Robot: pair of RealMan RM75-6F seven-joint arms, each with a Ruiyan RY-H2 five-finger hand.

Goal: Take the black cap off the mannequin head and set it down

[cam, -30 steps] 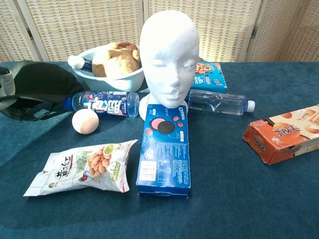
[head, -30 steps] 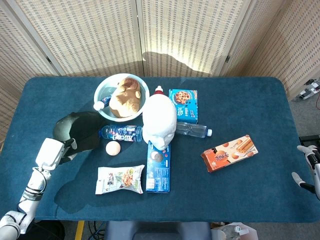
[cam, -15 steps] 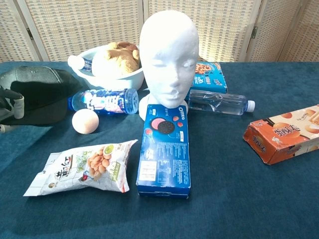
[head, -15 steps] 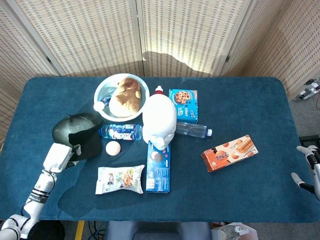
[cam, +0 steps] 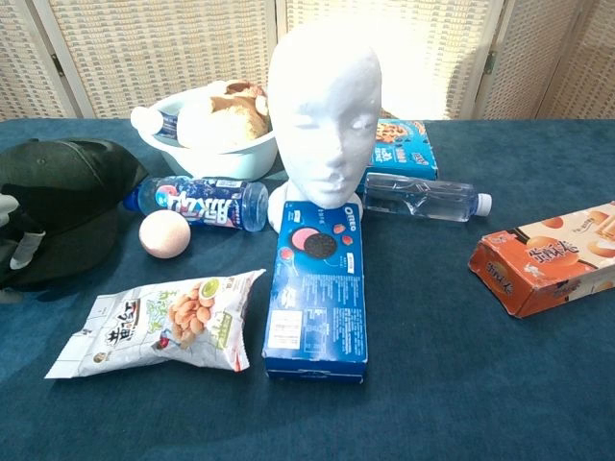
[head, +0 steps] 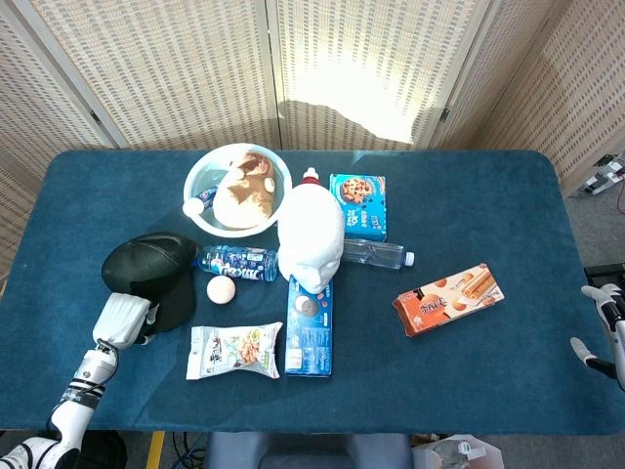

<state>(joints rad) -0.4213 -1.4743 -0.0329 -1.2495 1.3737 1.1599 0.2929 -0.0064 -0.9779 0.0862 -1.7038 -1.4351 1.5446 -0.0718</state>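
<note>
White fingers (cam: 27, 248) of the left hand (head: 121, 318) lie against the brim of the black cap (head: 151, 271), grasping it at its near edge. That cap sits on the blue table (head: 469, 195) at the left side, off the mannequin head (head: 311, 237), its crown toward the far side and its brim toward the near edge.

Just right of the cap lies a blue-labelled bottle (head: 237, 261) on its side, with a pale egg-like ball (head: 222, 289) near it and a snack bag (head: 234, 351) nearer still. Beyond the bottle stands a light blue bowl (head: 203, 180) holding a brown bread-like lump (head: 244, 191).

At the middle, the bare white mannequin head stands upright, facing the near edge. A blue cookie box (head: 311, 326) lies lengthwise right in front of its base. Behind and to its right is a smaller blue biscuit box (head: 357, 204), and a clear bottle (head: 376, 254) lies on its side, its white lid pointing right.

Further right rests an orange wafer box (head: 447, 298), set at a slant.

At the far right edge, off the table, part of the right hand (head: 601, 327) shows; its fingers look loosely apart with nothing in them.
</note>
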